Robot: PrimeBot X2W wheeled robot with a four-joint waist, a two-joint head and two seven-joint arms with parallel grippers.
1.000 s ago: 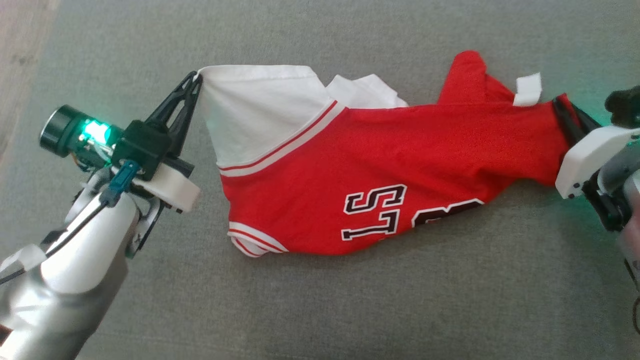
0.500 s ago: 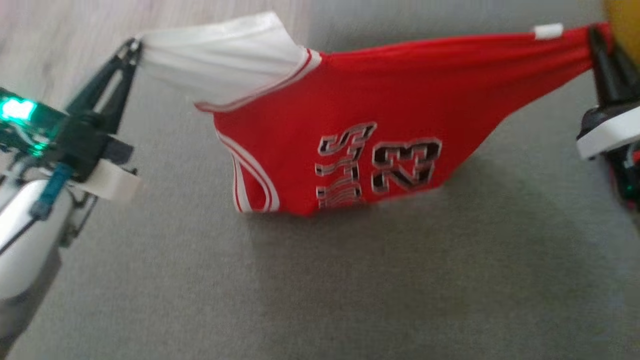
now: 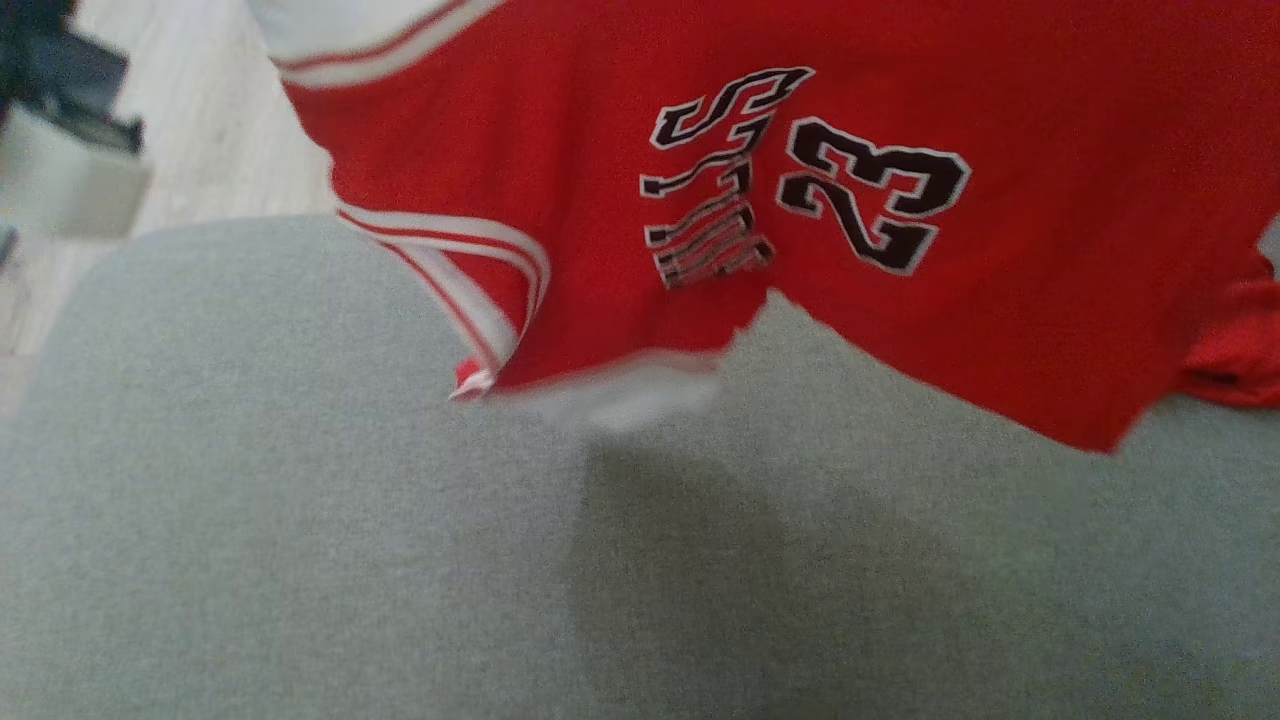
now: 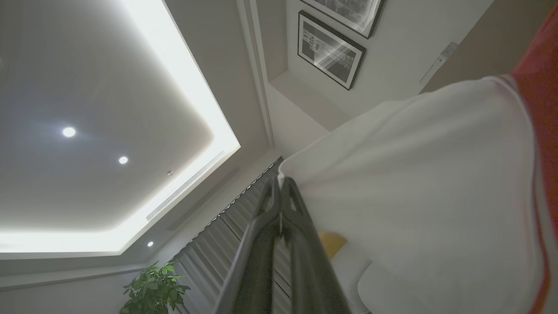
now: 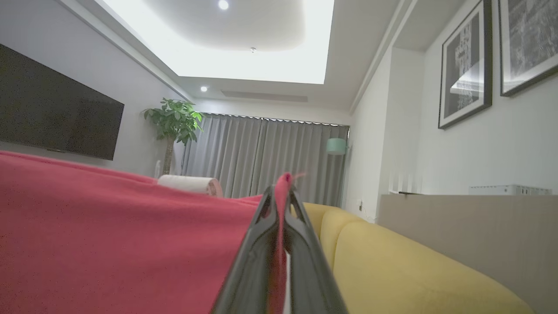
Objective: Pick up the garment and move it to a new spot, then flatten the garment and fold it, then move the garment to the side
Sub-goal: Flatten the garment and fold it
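Garment [image 3: 1000, 300]: soft red jersey cloth, white striped trim, black "23"; held stretched above the grey surface.
Left gripper [image 4: 279, 185]: clamped on a white fabric corner.
Right gripper [image 5: 282, 192]: pinched on a red edge.
Surface [image 3: 250, 550]: matte grey weave, rounded corner.

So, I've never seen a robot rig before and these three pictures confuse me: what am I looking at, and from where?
It's a two-armed robot with three cameras. The head camera looks down at a grey surface, above which a red jersey numbered 23 hangs spread out. The other two cameras sit on the wrists and look along each pincer into the room. The left pincer is shut on the jersey's white part. The right pincer is shut on a red edge.
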